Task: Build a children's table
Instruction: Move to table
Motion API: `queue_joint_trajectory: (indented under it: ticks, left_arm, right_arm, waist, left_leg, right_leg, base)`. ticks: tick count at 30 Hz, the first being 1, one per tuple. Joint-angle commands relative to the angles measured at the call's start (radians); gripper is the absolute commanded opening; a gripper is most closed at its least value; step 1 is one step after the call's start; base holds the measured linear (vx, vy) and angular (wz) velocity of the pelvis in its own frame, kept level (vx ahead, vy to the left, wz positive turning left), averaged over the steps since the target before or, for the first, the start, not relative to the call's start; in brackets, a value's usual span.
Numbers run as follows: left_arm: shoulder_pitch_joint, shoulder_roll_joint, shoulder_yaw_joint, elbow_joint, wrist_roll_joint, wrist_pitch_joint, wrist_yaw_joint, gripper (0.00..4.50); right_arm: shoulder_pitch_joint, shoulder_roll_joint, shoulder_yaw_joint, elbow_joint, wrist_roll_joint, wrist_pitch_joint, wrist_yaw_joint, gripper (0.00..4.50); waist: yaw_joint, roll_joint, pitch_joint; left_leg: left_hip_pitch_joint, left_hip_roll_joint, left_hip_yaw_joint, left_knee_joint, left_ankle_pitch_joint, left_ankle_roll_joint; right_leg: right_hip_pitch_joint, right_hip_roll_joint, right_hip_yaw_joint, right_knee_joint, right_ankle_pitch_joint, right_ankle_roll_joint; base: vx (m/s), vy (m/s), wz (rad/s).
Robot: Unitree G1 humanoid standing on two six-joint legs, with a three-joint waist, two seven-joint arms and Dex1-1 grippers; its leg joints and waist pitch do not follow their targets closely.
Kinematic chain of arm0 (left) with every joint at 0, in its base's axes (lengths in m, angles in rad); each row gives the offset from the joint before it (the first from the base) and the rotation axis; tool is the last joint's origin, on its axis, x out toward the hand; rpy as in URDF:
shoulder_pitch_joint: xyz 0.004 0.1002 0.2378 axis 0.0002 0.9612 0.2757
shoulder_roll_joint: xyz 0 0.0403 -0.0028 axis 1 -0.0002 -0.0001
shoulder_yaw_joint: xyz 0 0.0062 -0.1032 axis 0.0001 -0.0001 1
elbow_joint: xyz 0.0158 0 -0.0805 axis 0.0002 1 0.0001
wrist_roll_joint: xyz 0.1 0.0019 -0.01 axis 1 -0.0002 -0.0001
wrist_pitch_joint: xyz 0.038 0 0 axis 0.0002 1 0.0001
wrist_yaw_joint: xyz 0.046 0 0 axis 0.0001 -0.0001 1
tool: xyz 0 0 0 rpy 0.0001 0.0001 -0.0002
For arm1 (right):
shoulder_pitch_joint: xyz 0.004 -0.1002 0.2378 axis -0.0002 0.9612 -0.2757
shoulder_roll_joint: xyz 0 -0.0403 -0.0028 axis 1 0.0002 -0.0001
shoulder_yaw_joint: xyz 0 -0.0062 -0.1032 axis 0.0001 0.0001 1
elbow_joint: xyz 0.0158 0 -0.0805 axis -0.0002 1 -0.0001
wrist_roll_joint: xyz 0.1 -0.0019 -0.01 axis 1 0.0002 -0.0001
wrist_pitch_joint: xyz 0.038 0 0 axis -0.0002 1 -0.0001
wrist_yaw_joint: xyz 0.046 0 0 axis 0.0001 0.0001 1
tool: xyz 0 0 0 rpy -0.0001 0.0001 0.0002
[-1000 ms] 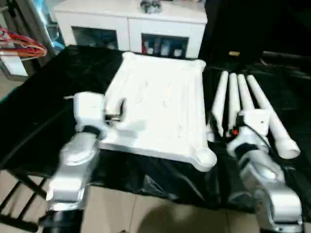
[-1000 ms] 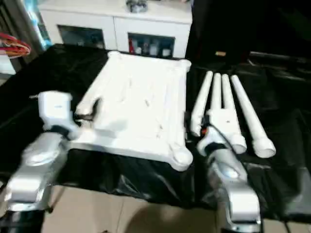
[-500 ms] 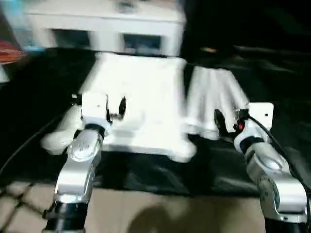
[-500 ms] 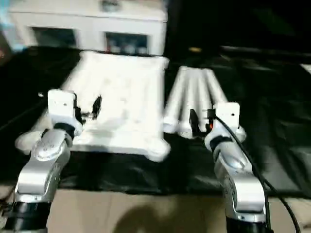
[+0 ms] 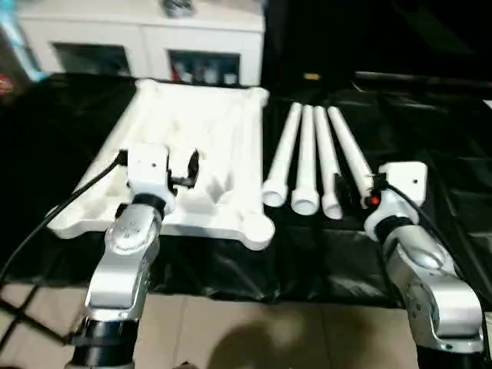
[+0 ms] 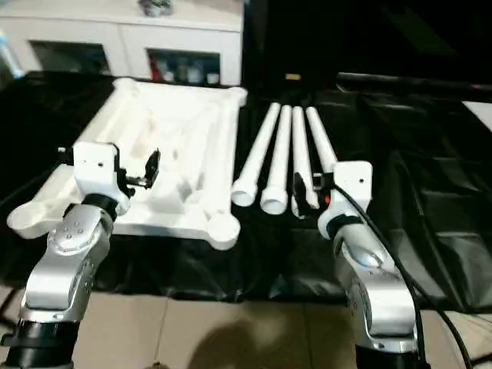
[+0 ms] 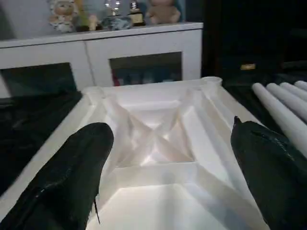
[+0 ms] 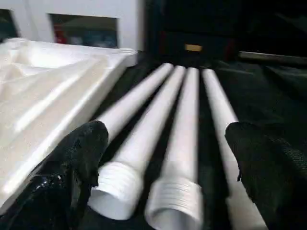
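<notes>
Low in the frame, the left gripper (image 5: 178, 171) hovered spread wide over the near edge of the tabletop (image 5: 192, 138), holding nothing; its arm hid part of that edge. At lower right the right gripper (image 6: 306, 188) stood equally wide and empty above the threaded ends of the four legs (image 5: 306, 157), covering the nearest end of the rightmost one. The tabletop lay ribbed underside up at centre left, legs side by side just right of it, on a black-covered worktop (image 5: 430, 131). Along the top edge stood a white cabinet (image 5: 146, 38), its shelf contents too dim to identify.
</notes>
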Motion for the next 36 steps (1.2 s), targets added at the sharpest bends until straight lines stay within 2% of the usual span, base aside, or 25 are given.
queue_joint_trajectory:
  ticks: [1,2,3,4,5,8,10,11,12,13,14,15,16,17,18,19,20,21,22,23,25,27,28,32,36]
  left_arm:
    - [0.004,0.006,0.005,-0.029,0.01,0.019,0.0,4.5]
    - [0.005,0.009,0.003,-0.034,0.013,0.02,-0.003,4.5]
    - [0.007,0.01,0.002,-0.038,0.011,0.016,-0.003,4.5]
    - [0.009,0.012,0.001,-0.038,0.01,0.015,-0.005,4.5]
    - [0.01,0.014,0.0,-0.038,0.01,0.012,-0.007,4.5]
    - [0.017,0.021,-0.002,-0.036,0.01,-0.001,-0.013,4.5]
    - [0.022,0.018,0.002,-0.038,0.009,0.007,-0.007,4.5]
    - [0.022,0.018,0.002,-0.038,0.009,0.007,-0.007,4.5]
    - [0.022,0.018,0.002,-0.038,0.009,0.007,-0.007,4.5]
    - [0.023,0.017,-0.001,-0.041,0.004,0.012,-0.014,4.5]
    - [0.024,0.015,-0.003,-0.043,-0.001,0.018,-0.019,4.5]
    - [0.026,0.009,-0.002,-0.048,-0.016,0.033,-0.029,4.5]
    - [0.026,0.006,-0.002,-0.05,-0.022,0.038,-0.032,4.5]
    - [0.027,0.006,-0.002,-0.05,-0.023,0.038,-0.032,4.5]
    - [0.031,0.001,-0.001,-0.061,-0.037,0.047,-0.039,4.5]
    - [0.031,0.001,-0.001,-0.061,-0.037,0.047,-0.04,4.5]
    - [0.034,0.001,-0.001,-0.064,-0.04,0.051,-0.043,4.5]
    - [0.036,0.001,-0.001,-0.066,-0.04,0.053,-0.044,4.5]
    - [0.039,0.003,-0.004,-0.065,-0.041,0.05,-0.049,4.5]
    - [0.04,0.01,-0.016,-0.055,-0.018,0.04,-0.044,4.5]
    - [0.043,0.019,-0.031,-0.038,0.009,0.01,-0.04,4.5]
    - [0.049,0.014,-0.035,-0.033,0.005,-0.008,-0.046,4.5]
    - [0.055,0.009,-0.039,-0.037,-0.003,-0.028,-0.055,4.5]
    - [0.069,0.019,-0.059,-0.055,0.011,0.023,-0.059,4.5]
    - [0.077,0.005,-0.054,-0.062,-0.016,0.041,-0.069,4.5]
  right_arm:
    - [0.013,0.002,0.001,-0.017,0.014,-0.014,0.009,4.45]
    - [0.016,0.004,0.0,-0.019,0.021,-0.015,0.013,4.45]
    - [0.017,0.005,0.001,-0.017,0.022,-0.02,0.016,4.45]
    - [0.02,0.005,0.003,-0.013,0.019,-0.024,0.016,4.45]
    - [0.022,0.005,0.005,-0.01,0.017,-0.027,0.017,4.45]
    - [0.032,0.01,0.006,-0.01,0.019,-0.029,0.021,4.45]
    - [0.045,0.012,0.008,-0.019,0.02,-0.027,0.023,4.45]
    - [0.045,0.012,0.008,-0.019,0.02,-0.027,0.023,4.45]
    - [0.045,0.012,0.008,-0.019,0.02,-0.027,0.023,4.45]
    - [0.051,0.014,0.003,-0.021,0.022,-0.024,0.021,4.45]
    - [0.056,0.016,-0.002,-0.023,0.025,-0.02,0.019,4.45]
    - [0.061,0.018,-0.008,-0.026,0.029,-0.017,0.018,4.45]
    - [0.063,0.019,-0.009,-0.028,0.029,-0.017,0.018,4.45]
    - [0.063,0.019,-0.009,-0.028,0.03,-0.017,0.018,4.45]
    - [0.07,0.02,-0.012,-0.032,0.031,-0.018,0.018,4.45]
    - [0.07,0.02,-0.012,-0.032,0.031,-0.019,0.018,4.45]
    - [0.073,0.02,-0.012,-0.033,0.03,-0.021,0.018,4.45]
    - [0.074,0.021,-0.012,-0.033,0.03,-0.022,0.018,4.45]
    - [0.075,0.021,-0.012,-0.035,0.029,-0.021,0.017,4.45]
    - [0.073,0.021,-0.012,-0.035,0.029,-0.021,0.018,4.45]
    - [0.074,0.019,-0.011,-0.032,0.029,-0.024,0.02,4.45]
    - [0.073,0.014,-0.007,-0.026,0.024,-0.027,0.024,4.45]
    - [0.071,0.012,-0.005,-0.023,0.022,-0.028,0.028,4.45]
    - [0.056,0.011,-0.008,-0.011,0.026,-0.029,0.029,4.45]
    - [0.045,0.008,-0.008,0.006,0.028,-0.04,0.037,4.45]
  waist:
    - [-0.004,0.016,-0.051]
    - [-0.004,0.021,-0.052]
    - [-0.006,0.019,-0.048]
    - [-0.005,0.016,-0.046]
    - [-0.001,0.008,-0.047]
    - [0.017,0.002,-0.053]
    - [0.036,-0.003,-0.058]
    - [0.058,-0.007,-0.06]
    - [0.073,-0.012,-0.058]
    - [0.077,-0.009,-0.06]
    - [0.083,-0.009,-0.055]
    - [0.076,-0.005,-0.05]
    - [0.064,0.024,-0.06]
    - [0.064,0.024,-0.06]
    - [0.026,0.039,-0.065]
    - [0.028,0.044,-0.066]
    - [0.016,0.037,-0.058]
    - [0.012,0.03,-0.052]
    - [0.002,0.02,-0.047]
    - [0.001,0.018,-0.049]
    - [-0.006,0.011,-0.053]
    - [-0.01,0.008,-0.057]
    - [-0.011,-0.002,-0.059]
    - [-0.016,-0.013,-0.062]
    - [-0.011,-0.02,-0.069]
  left_leg:
    - [0.027,0.142,-0.073,-0.089,-0.225,0.051]
    - [0.026,0.157,-0.08,-0.097,-0.245,0.047]
    - [0.026,0.16,-0.078,-0.102,-0.289,0.027]
    - [0.028,0.146,-0.07,-0.098,-0.304,0.01]
    - [0.024,0.115,-0.052,-0.086,-0.279,-0.008]
    - [0.004,0.098,-0.031,-0.073,-0.127,0.048]
    - [-0.017,0.092,-0.031,-0.046,-0.054,0.093]
    - [-0.028,0.093,-0.039,0.002,-0.037,0.108]
    - [-0.067,0.093,-0.067,0.069,-0.052,0.09]
    - [-0.081,0.09,-0.081,0.093,-0.051,0.069]
    - [-0.075,0.074,-0.088,0.07,-0.009,0.029]
    - [-0.057,0.054,-0.064,-0.012,0.084,0.048]
    - [-0.002,0.068,-0.045,-0.07,0.122,0.108]
    - [-0.002,0.068,-0.045,-0.07,0.122,0.108]
    - [0.026,0.116,-0.054,-0.088,-0.039,0.095]
    - [0.027,0.12,-0.052,-0.095,-0.1,0.049]
    - [0.031,0.114,-0.042,-0.106,-0.231,-0.05]
    - [0.034,0.096,-0.026,-0.11,-0.333,-0.114]
    - [0.033,0.079,-0.02,-0.113,-0.409,-0.133]
    - [0.031,0.075,-0.019,-0.111,-0.417,-0.133]
    - [0.011,0.066,-0.021,-0.111,-0.365,-0.114]
    - [0.001,0.063,-0.017,-0.107,-0.315,-0.104]
    - [-0.003,0.063,-0.013,-0.103,-0.287,-0.091]
    - [-0.013,0.058,-0.006,-0.095,-0.263,-0.08]
    - [-0.022,0.055,0.001,-0.085,-0.12,-0.042]
  right_leg:
    - [0.036,-0.142,0.071,-0.109,-0.407,0.135]
    - [0.038,-0.148,0.077,-0.095,-0.351,0.114]
    - [0.033,-0.161,0.092,-0.081,-0.297,0.072]
    - [0.031,-0.169,0.097,-0.085,-0.299,0.051]
    - [0.035,-0.183,0.103,-0.092,-0.331,0.018]
    - [0.049,-0.2,0.122,-0.08,-0.325,-0.034]
    - [0.07,-0.251,0.151,-0.078,-0.302,-0.103]
    - [0.079,-0.318,0.198,-0.093,-0.283,-0.162]
    - [0.101,-0.379,0.245,-0.104,-0.273,-0.214]
    - [0.106,-0.386,0.254,-0.102,-0.257,-0.238]
    - [0.084,-0.311,0.206,-0.081,-0.215,-0.258]
    - [0.065,-0.192,0.138,-0.054,-0.176,-0.254]
    - [0.033,-0.105,0.094,-0.025,-0.163,-0.193]
    - [0.033,-0.105,0.094,-0.025,-0.163,-0.193]
    - [0.004,-0.069,0.089,0.013,-0.143,-0.119]
    - [0.003,-0.067,0.096,0.008,-0.13,-0.103]
    - [-0.004,-0.069,0.111,-0.004,-0.113,-0.074]
    - [-0.01,-0.073,0.125,-0.017,-0.151,-0.049]
    - [-0.012,-0.078,0.138,-0.026,-0.231,-0.022]
    - [-0.012,-0.081,0.143,-0.029,-0.256,-0.009]
    - [-0.006,-0.087,0.159,-0.031,-0.262,0.026]
    - [-0.001,-0.092,0.163,-0.029,-0.223,0.027]
    - [-0.001,-0.094,0.165,-0.031,-0.213,0.026]
    - [-0.001,-0.098,0.169,-0.036,-0.252,0.029]
    - [0.005,-0.097,0.169,-0.024,-0.119,0.01]
  base:
    - [0.0,0.0,0.0]
    - [0.0,0.0,0.0]
    - [0.0,0.0,0.0]
    - [0.0,0.0,0.0]
    - [0.0,0.0,0.0]
    - [0.0,0.0,0.0]
    - [0.0,0.0,0.0]
    - [0.0,0.0,0.0]
    - [0.051,0.083,-0.05]
    - [0.027,0.113,-0.11]
    - [0.027,0.113,-0.11]
    - [-0.001,0.147,-0.01]
    - [-0.004,0.212,0.12]
    - [-0.004,0.212,0.12]
    - [-0.006,0.228,0.13]
    - [-0.019,0.189,0.16]
    - [-0.019,0.189,0.16]
    - [-0.019,0.162,0.23]
    - [-0.017,0.115,0.16]
    - [-0.017,0.115,0.16]
    - [-0.017,0.065,-0.01]
    - [-0.007,0.025,-0.02]
    - [0.0,0.0,0.0]
    - [0.005,-0.027,-0.02]
    - [0.002,-0.014,-0.01]
